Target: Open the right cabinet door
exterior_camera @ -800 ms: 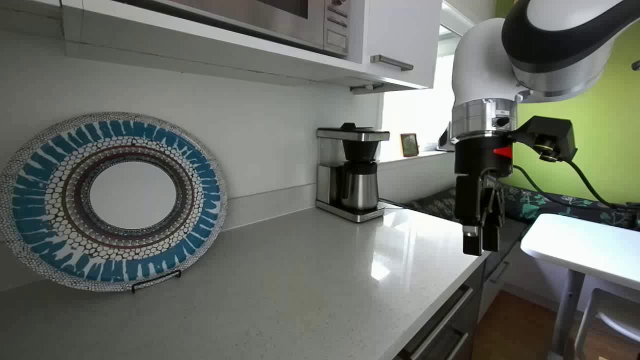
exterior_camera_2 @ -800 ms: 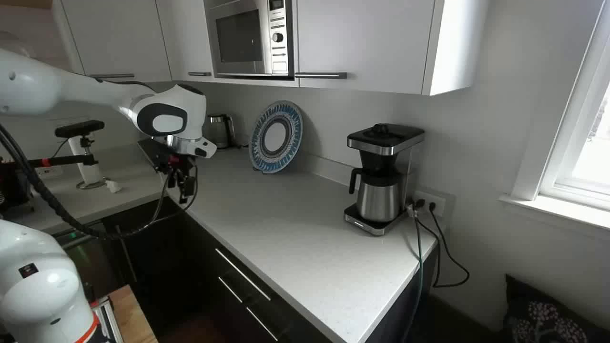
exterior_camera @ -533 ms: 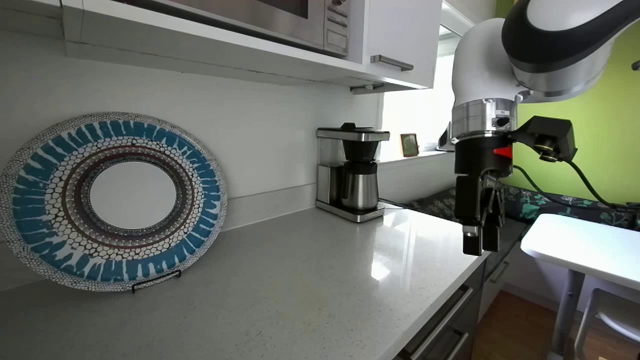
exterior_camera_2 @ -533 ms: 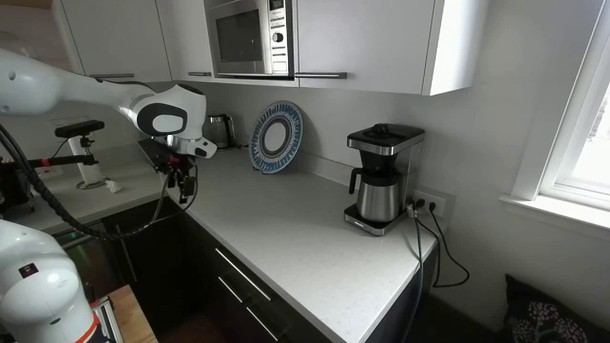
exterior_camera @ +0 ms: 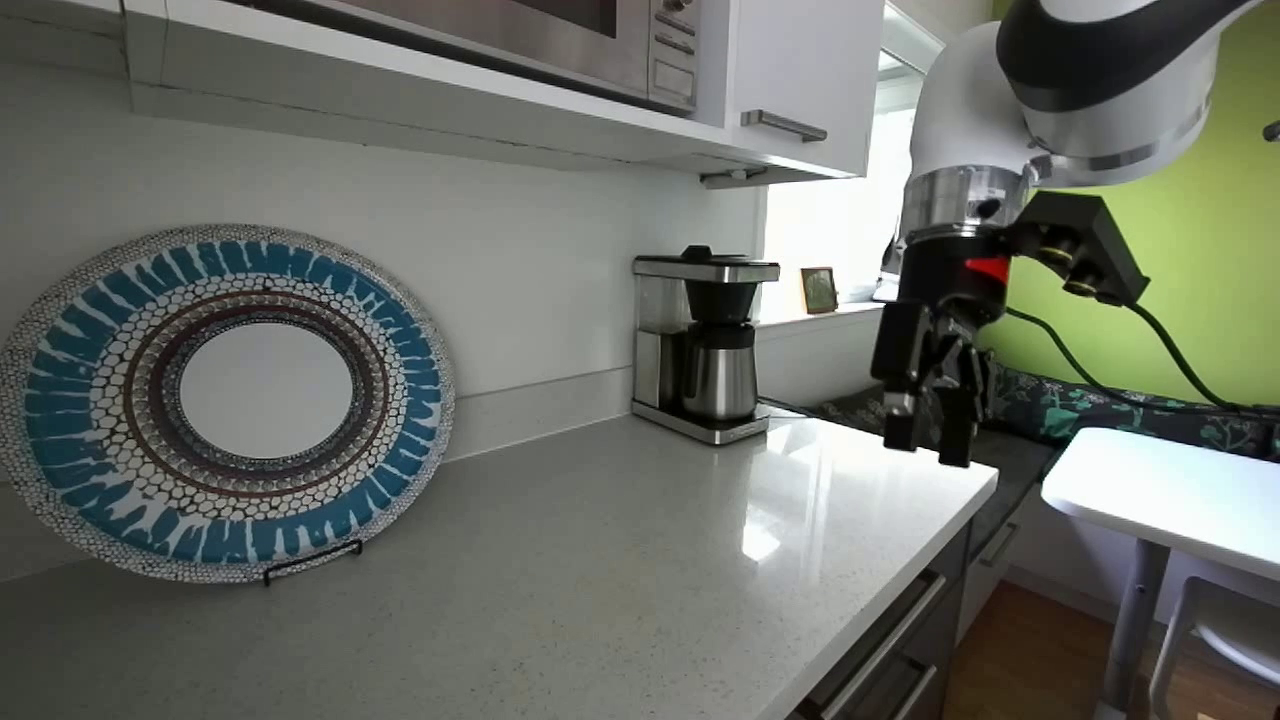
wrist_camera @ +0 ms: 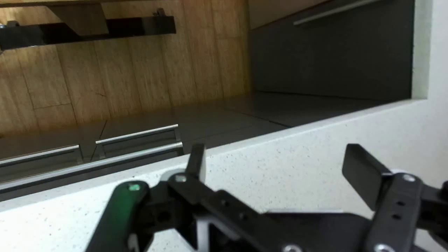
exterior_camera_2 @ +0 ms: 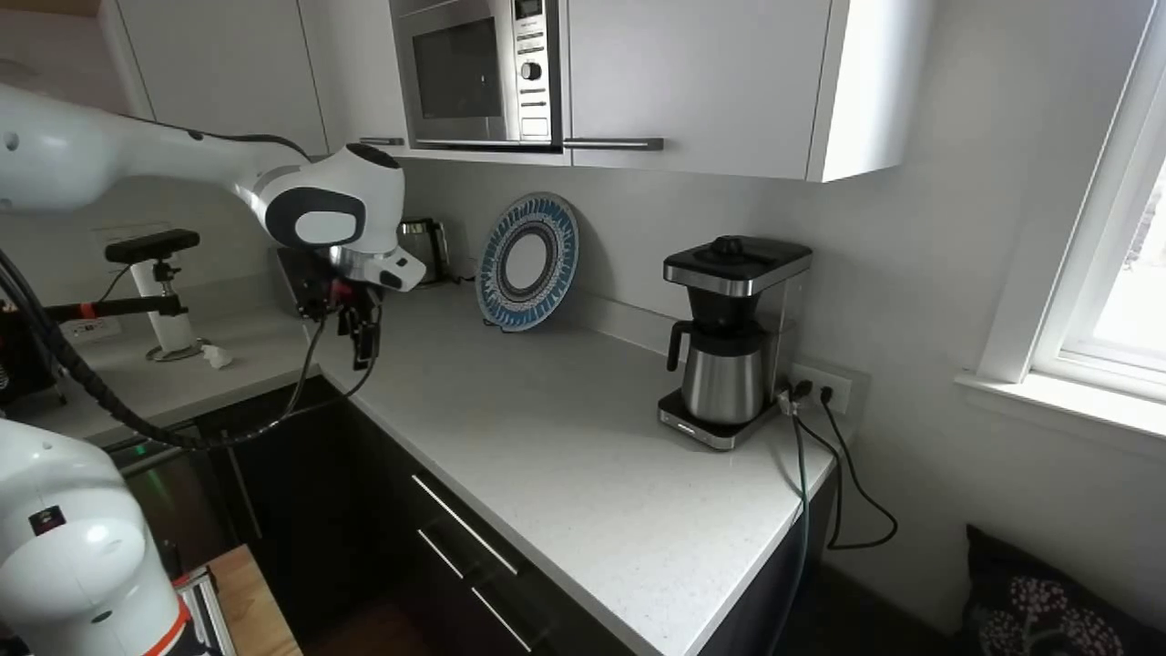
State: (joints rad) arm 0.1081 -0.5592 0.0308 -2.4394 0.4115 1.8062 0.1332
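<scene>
Pale walls (exterior_camera_2: 911, 292) and a bright window (exterior_camera_2: 1130, 301) stand beyond one end of the counter (exterior_camera_2: 565, 437), whose smooth surface has fine dark speckles. Above its back edge, near this end, is the right cabinet door (exterior_camera_2: 692, 87): flat, white, closed, facing the front edge. Its top is cut off, so I cannot tell its long axis. Its metal handle (exterior_camera_2: 629, 144) lies level along the bottom, beside the microwave (exterior_camera_2: 455, 73), whose dark glass hides the inside. Below, near the back corner, the coffee maker (exterior_camera_2: 724, 308) holds a steel pot (exterior_camera_2: 724, 387) with black lid; its content is hidden. Farther along the back edge, a round disc (exterior_camera: 265, 390) with blue band stands on a black stand (exterior_camera: 312, 562). Well apart from the door, the gripper (wrist_camera: 276, 168) is above the counter near the front edge, its jaws wide apart.
</scene>
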